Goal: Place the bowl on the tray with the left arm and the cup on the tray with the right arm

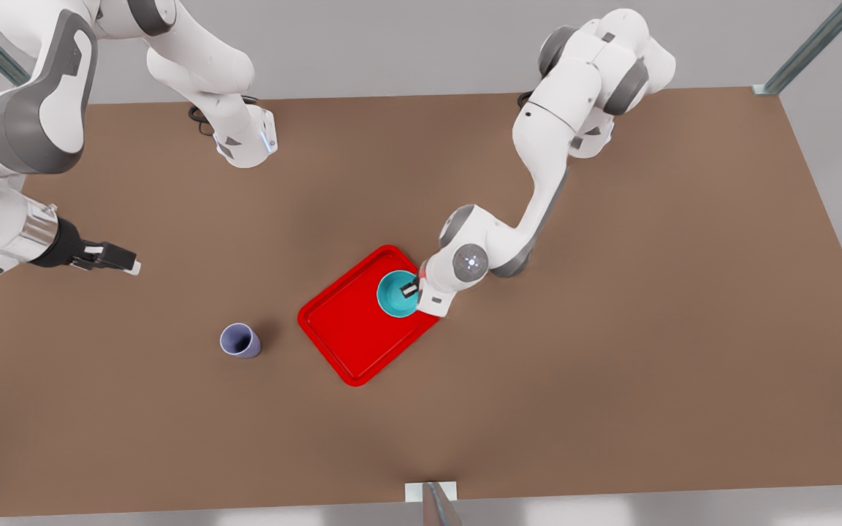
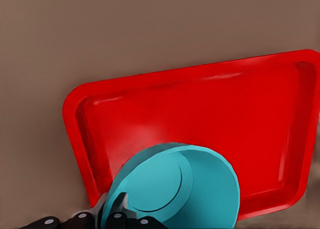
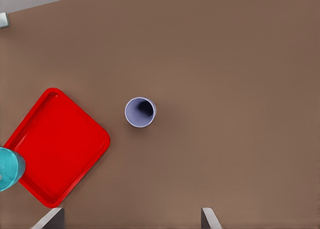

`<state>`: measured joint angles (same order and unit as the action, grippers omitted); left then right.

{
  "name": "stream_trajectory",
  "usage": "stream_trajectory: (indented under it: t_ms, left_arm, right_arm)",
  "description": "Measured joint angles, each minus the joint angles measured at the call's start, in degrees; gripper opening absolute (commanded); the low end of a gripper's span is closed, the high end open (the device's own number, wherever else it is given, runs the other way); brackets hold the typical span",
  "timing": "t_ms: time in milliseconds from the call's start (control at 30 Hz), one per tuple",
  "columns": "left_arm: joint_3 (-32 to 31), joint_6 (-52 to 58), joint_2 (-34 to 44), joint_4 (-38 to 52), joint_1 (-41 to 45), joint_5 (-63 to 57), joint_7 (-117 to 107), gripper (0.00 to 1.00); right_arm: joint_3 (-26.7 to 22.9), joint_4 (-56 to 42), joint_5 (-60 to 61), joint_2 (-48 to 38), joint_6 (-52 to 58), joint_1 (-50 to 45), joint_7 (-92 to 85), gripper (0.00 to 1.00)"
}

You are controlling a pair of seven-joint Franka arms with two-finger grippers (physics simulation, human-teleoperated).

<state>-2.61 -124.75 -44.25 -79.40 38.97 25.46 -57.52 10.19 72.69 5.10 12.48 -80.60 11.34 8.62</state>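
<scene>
While my left gripper [image 1: 412,288] pinches the smooth teal bowl's [image 1: 396,294] rim over the bright red rectangular tray [image 1: 351,329], my right gripper [image 1: 125,261], fingers spread, waits far from the lavender handleless cup [image 1: 239,340] standing on the brown table [image 1: 611,365].

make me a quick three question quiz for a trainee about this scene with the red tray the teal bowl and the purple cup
1. True or false: the cup stands on the tray.
2. Which claw is at the bowl? A) the left claw B) the right claw C) neither
3. Fill in: the right claw hangs above the table with its fingers ____.

Key
1. False. The cup stands upright on the table, off the tray, toward the front view's left.
2. A. The left claw grips the bowl's rim over a corner of the tray.
3. Open. It hangs at the front view's left, well apart from the cup.
</scene>
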Motion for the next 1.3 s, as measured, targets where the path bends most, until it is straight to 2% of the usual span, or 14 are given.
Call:
stream_trajectory:
  t_ms: [167, 200, 233, 267, 400, 567, 700, 767, 833, 900, 933, 1000, 1167, 1300]
  left_arm:
    - [0.0, -3.4, -2.9, 0.0, 0.6, 7.7, 1.8, 0.21]
    - [0.0, -4.0, -3.3, -0.1, 0.6, 9.9, 3.2, 0.43]
    - [0.0, -4.8, -3.7, -0.1, 0.6, 12.6, 4.3, 0.76]
    - [0.1, -5.2, -3.9, -0.1, 0.6, 15.3, 4.9, 1.00]
    - [0.1, -5.6, -3.8, -0.1, -0.1, 17.4, 4.9, 1.00]
    - [0.7, -2.0, -2.6, -0.1, -3.2, -0.1, 9.3, 1.00]
    - [0.9, 8.3, 1.7, 0.1, -3.8, -8.0, 8.3, 1.00]
    - [4.6, 19.0, 8.1, 0.1, -5.7, -10.0, 20.4, 1.00]
    - [12.7, 33.3, 15.5, 0.1, -8.5, -12.9, 54.7, 1.00]
    - [17.9, 37.5, 20.9, 0.1, -8.7, -15.9, 60.8, 1.00]
    - [17.9, 39.3, 22.6, 0.1, -8.5, -18.1, 61.0, 1.00]
    - [-5.0, 39.5, 32.0, -7.5, -31.0, -22.6, 60.9, 1.00]
    - [1.6, 40.5, 34.5, -5.8, -31.9, -29.2, 60.3, 1.00]
    - [1.7, 39.8, 34.8, -6.1, -31.5, -30.6, 59.9, 1.00]
  right_arm:
    - [0.0, 0.5, 0.0, 0.2, -0.4, 0.0, 0.0, 1.00]
    - [0.0, 0.9, 0.0, 0.2, -0.5, 0.0, 0.0, 1.00]
    - [-0.1, 1.1, 0.0, 0.2, -0.7, 0.0, 0.0, 1.00]
    - [0.0, 1.7, -0.1, 0.3, -0.8, 0.0, 0.0, 1.00]
    - [-0.1, 5.5, -1.6, 0.3, -3.3, 0.0, -0.3, 1.00]
    - [0.5, 25.4, -2.5, 0.5, -25.0, -1.7, -0.6, 1.00]
    - [0.5, 26.9, -2.5, 7.9, -32.5, -2.7, -0.6, 1.00]
    - [0.5, 26.8, -2.9, 11.1, -36.5, -2.6, -0.6, 1.00]
    - [0.5, 26.8, -2.9, 13.4, -38.7, -2.7, -0.6, 1.00]
    - [0.7, 26.8, -2.7, 13.7, -38.4, -3.4, -0.6, 1.00]
    - [0.7, 26.8, -2.6, 13.9, -38.7, -4.8, -0.4, 1.00]
    - [0.7, 26.7, -2.5, 15.0, -38.8, -4.8, -0.4, 1.00]
    - [0.6, 26.5, -2.5, 17.3, -40.9, -4.2, -0.4, 1.00]
    - [0.3, 25.8, -3.2, 18.6, -41.0, -4.6, -0.4, 1.00]
